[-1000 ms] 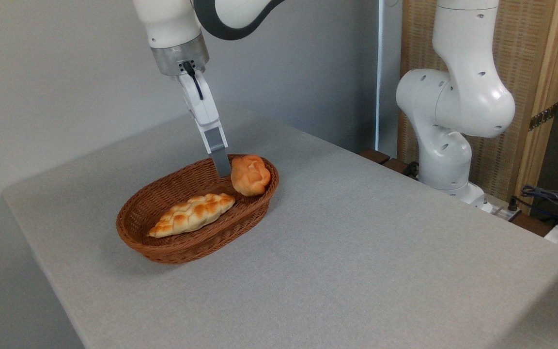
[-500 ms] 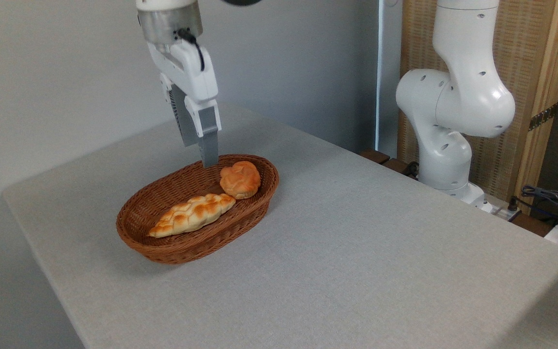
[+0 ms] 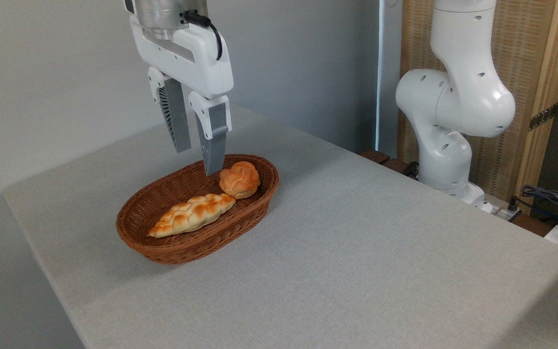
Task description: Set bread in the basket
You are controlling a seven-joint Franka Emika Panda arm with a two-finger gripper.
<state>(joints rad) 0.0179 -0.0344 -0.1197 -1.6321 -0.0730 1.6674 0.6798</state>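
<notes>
No brand, label or legible writing showed on the arm, the claw, the breads or the basket. The claw [image 3: 197, 159] hung over the far end of the oval wicker basket [image 3: 182, 245], fingers pointing down, spread apart with a clear gap between them and nothing held. The bun [image 3: 240, 179], round, knobbly, orange-golden, lay inside the basket at its far right end, against the inner wall. It sat below and just to the right of the nearer finger [image 3: 212, 138], whose tip hung well above the bun. The other finger stood further left, above the basket's rear rim. A long braided loaf [image 3: 192, 214] lay lengthwise in the middle of the basket, its right tip just beside the bun. The basket rested on the grey cloth-covered surface [image 3: 356, 252], toward its left side. The arm's white base [image 3: 453, 121] stood at the surface's far right edge, well apart from the basket.
</notes>
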